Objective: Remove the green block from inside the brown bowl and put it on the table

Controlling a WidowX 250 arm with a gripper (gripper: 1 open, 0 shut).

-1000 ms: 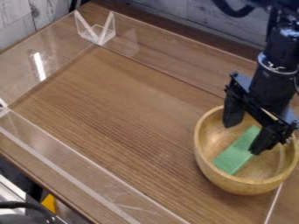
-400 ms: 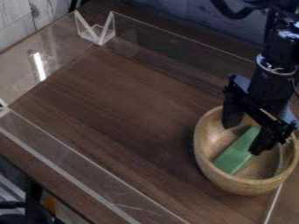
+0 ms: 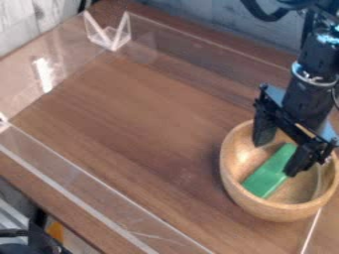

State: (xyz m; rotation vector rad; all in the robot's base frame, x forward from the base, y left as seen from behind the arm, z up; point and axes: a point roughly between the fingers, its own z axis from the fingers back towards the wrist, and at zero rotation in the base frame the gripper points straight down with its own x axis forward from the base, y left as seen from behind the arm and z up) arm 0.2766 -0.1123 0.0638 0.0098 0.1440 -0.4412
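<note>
Where bowl curves, green block (image 3: 271,171) slants diagonally

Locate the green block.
In the camera view, the green block is at the lower right, inside the brown bowl, just below the open black claw.

Bracket (image 3: 109,32): clear, angular, standing near the far edge of the table, towards its left corner. Cable (image 3: 265,10): black, looped beyond the far edge (its full run is hidden).
</note>
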